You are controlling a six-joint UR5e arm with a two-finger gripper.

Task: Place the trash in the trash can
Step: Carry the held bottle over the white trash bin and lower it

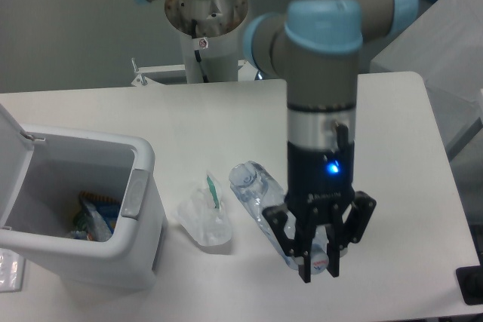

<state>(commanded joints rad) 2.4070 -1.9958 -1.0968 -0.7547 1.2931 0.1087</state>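
Right of the trash can (pixel 139 220), gripper (pixel 320 258) over the bottle (pixel 264 201).
Fingers clamp the bottle's lower end; tissue wad (pixel 202 218) lies between.

Fingers (pixel 318 260) around bottle (pixel 260 200), wad (pixel 202 216), open bin (pixel 143 194)

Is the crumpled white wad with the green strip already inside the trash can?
No. The white wad lies on the table between the trash can and the plastic bottle, outside the bin.
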